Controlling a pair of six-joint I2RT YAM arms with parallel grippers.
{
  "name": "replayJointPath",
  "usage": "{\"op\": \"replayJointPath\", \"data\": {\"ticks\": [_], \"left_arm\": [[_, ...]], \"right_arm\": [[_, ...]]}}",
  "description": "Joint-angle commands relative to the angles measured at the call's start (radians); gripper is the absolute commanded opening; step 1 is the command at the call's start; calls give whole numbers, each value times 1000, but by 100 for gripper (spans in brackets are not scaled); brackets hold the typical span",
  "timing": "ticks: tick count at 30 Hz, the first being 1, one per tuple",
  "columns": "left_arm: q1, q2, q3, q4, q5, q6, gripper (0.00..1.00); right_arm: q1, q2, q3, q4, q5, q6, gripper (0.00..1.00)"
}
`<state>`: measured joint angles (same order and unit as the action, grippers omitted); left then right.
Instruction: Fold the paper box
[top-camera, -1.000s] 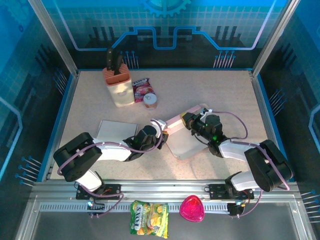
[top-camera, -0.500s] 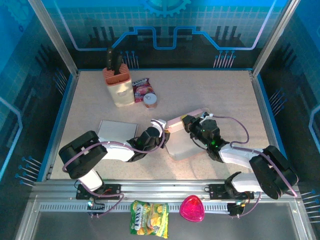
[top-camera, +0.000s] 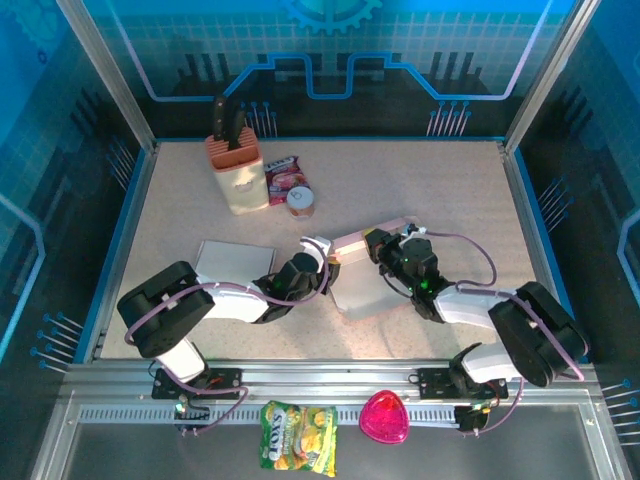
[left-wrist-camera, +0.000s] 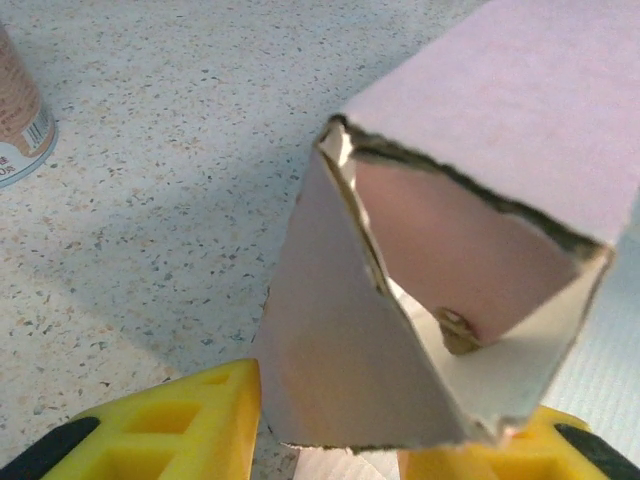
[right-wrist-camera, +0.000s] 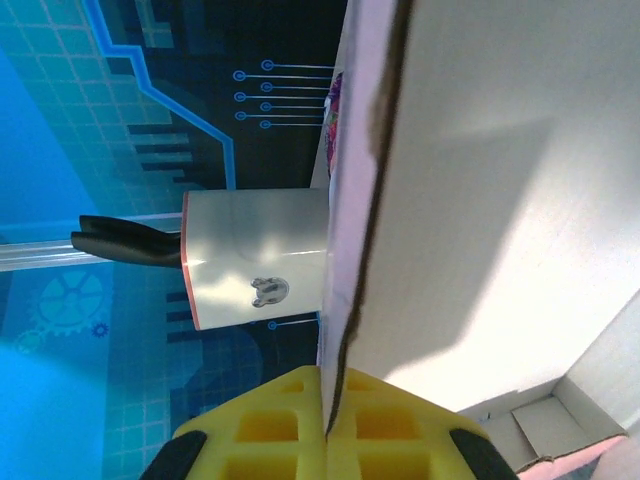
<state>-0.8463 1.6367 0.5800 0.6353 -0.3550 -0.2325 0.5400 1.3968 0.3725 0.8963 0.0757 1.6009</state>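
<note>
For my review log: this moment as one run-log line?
task: fold paper box | left fingers: astride box flap, grip unclear | right fingers: shut on box wall

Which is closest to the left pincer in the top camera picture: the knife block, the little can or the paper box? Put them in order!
1. paper box: right at the left pincer, in the middle of the table.
2. can: a bit farther back.
3. knife block: way back on the left.
</note>
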Motion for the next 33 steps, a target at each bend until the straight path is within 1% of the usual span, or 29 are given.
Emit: {"op": "replayJointPath", "data": {"ticks": [1,4,7,12,19,22,25,29,33], "left_arm": [[9,6,21,34,29,30,37],[10,11,26,29,40,44,35],[12,15,27,36,36,44,33],[17,25,36,40,19,40,32],[19,40,57,43,-4,24,30],[19,50,68,46,-23,2,33],[18,58,76,53,-41,-14,33],[14,70,87,58,-80,-19,34],[13,81,97,52,-116,-21,38]], "right_arm": [[-8,58,-15,90,8,-22,0],[-13,99,-24,167,7,-20,0],[-14,126,-26,202,9,-18,0],[-8,161,-33,249,8,-6,0],[-5,148,-33,221,10,-2,0],[-3,149,-30,211,9,-1,0],[-2,156,-30,219,7,3,0],[-2,160,-32,222,7,8,0],[-2,158,-34,224,7,11,0]]}}
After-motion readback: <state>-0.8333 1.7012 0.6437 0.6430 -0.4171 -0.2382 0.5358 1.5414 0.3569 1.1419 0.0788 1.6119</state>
